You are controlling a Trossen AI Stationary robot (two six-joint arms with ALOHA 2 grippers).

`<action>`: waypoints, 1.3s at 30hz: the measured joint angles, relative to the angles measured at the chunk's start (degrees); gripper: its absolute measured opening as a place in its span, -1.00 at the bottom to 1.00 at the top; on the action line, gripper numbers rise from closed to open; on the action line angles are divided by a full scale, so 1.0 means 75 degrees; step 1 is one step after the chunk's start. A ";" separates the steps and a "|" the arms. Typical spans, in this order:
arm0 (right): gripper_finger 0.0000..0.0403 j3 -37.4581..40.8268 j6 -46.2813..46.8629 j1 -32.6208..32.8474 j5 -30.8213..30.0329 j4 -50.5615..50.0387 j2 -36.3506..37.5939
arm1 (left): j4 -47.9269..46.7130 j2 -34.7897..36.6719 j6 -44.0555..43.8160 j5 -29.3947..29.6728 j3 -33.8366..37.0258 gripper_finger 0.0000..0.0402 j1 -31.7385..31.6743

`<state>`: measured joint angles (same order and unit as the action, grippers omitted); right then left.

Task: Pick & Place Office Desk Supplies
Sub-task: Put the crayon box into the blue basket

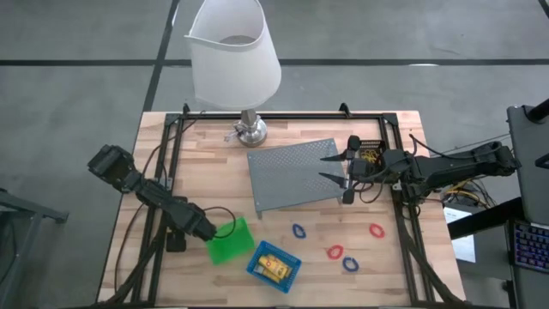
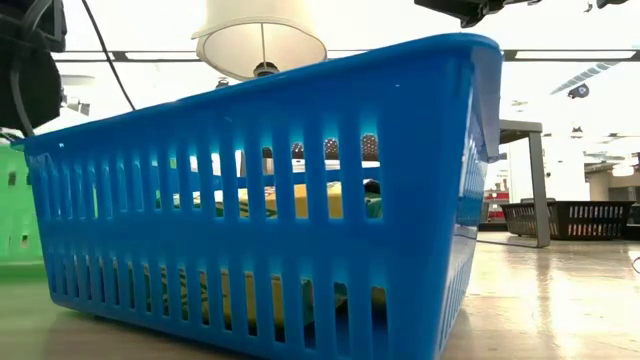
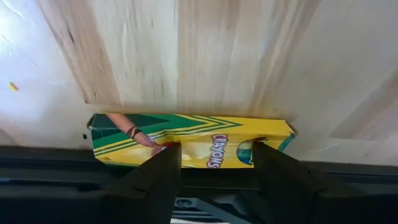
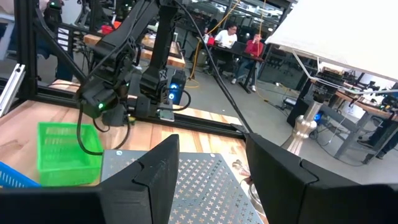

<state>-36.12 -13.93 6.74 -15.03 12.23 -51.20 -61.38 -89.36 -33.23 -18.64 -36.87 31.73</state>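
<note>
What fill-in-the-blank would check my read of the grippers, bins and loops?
The bin beside the left gripper is ___.
The right gripper hovers open over the grey mesh ___.
Two red loops and ___ blue loops lie loose.
The yellow box is labelled ___.
Missing words: green; tray; two; Crayons.

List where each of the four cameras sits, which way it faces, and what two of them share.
High: above the table, looking straight down; both arms show.
Low: at table-top height, looking level into the slotted blue plastic bin; an arm part shows at the top.
Left wrist: on the left arm, facing the wood; left gripper fingers straddle a yellow crayon box.
Right wrist: facing across the table past right gripper fingers.
Shared: high and right wrist both show the green plastic bin and grey perforated tray.
</note>
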 joint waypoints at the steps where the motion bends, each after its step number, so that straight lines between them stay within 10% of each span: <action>1: -0.08 0.0000 0.0000 -0.0001 0.0000 0.0000 0.0000 | 0.0012 0.0000 0.0002 0.0023 -0.0009 0.02 0.0001; 30: -0.08 0.0000 0.0000 -0.0002 -0.0001 0.0000 0.0000 | 0.0472 0.0034 0.0029 0.1436 -0.1034 0.02 -0.0675; 39: -0.08 0.0000 0.0000 -0.0003 0.0000 0.0000 0.0000 | 0.0269 0.0485 -0.1787 0.1225 -0.1043 0.02 -0.0772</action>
<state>-36.12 -13.93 6.72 -15.03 12.23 -51.20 -59.36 -85.72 -46.63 -9.45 -44.69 25.93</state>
